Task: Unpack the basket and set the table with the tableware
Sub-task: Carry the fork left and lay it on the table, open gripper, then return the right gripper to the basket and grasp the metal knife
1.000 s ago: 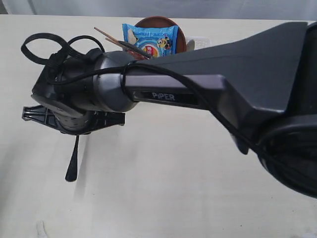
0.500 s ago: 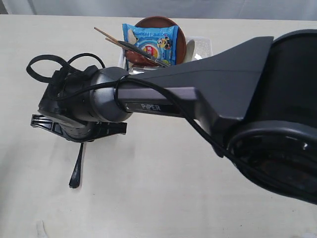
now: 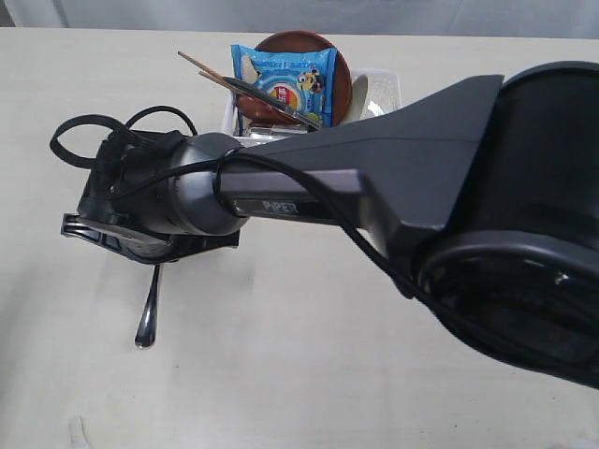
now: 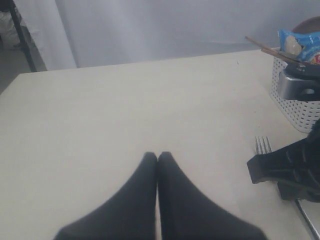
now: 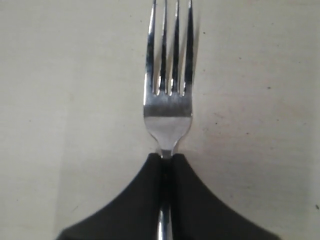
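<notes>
On the counter [image 3: 281, 393], out to the left of the basket [image 4: 295, 112], down low with the right claw [image 5: 166, 159]. Pinched tight on the thin neck of the fork [image 5: 167, 95], prongs pointing away, most likely to lay it down straight in its spot. Cannot tell if touching the top or just above it. Off to one side with the left claw [image 4: 157, 159], tips pressed together, gripping nothing, likely keeping out of the way. Can see into most of the basket, partly blocked by the big dark arm [image 3: 393, 168]. Peeking out: a blue snack bag [image 3: 285, 77], a brown plate [image 3: 344, 70] and chopsticks [image 3: 201, 67]. Cannot tell what else waits inside.
</notes>
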Tool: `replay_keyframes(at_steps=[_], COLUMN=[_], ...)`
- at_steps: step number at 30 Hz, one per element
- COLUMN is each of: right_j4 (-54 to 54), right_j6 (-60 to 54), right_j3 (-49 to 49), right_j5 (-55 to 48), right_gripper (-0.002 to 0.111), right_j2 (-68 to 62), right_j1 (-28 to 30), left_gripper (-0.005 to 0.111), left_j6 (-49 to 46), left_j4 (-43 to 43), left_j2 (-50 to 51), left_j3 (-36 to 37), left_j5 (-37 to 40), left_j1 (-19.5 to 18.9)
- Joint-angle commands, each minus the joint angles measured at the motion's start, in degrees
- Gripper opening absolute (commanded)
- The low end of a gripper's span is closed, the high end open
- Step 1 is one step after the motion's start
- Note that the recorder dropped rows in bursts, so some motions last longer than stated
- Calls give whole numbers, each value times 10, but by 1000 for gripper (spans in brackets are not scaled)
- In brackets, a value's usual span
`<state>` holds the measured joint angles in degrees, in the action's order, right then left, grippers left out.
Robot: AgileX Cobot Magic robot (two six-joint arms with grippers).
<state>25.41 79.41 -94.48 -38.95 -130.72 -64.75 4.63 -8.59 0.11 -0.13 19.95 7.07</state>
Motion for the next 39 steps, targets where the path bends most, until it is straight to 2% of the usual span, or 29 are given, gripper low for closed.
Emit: replay_keyframes(at_steps=[1,6,12,15,20,26,33,39], right_j4=[-6,-16,-20,-20,-20,-7,-7,-3], right_j6=[3,3,3,3,-11,-84,-280,-471], right_j3=[0,0,0,0,0,0,0,0], right_j5=[7,28,25,25,20,-21,-47,-112], right_gripper=[0,2,34,41,41,41,41,41], right_j2=[-8,-9,-9,-8,9,69,178,251], right_j1=[1,1,1,1,1,1,2,47], left_gripper=[0,0,0,0,0,0,0,0], left_j6=[1,1,1,1,1,1,1,1], left_j4=[-2,-2,-2,-2,-2,-2,-2,-2], left_j2=[-1,-1,-1,-1,-1,-1,-1,-1], left_j3=[1,1,1,1,1,1,1,1], left_j5=[0,0,0,0,0,0,0,0], left_j1=[3,3,3,3,3,3,3,3])
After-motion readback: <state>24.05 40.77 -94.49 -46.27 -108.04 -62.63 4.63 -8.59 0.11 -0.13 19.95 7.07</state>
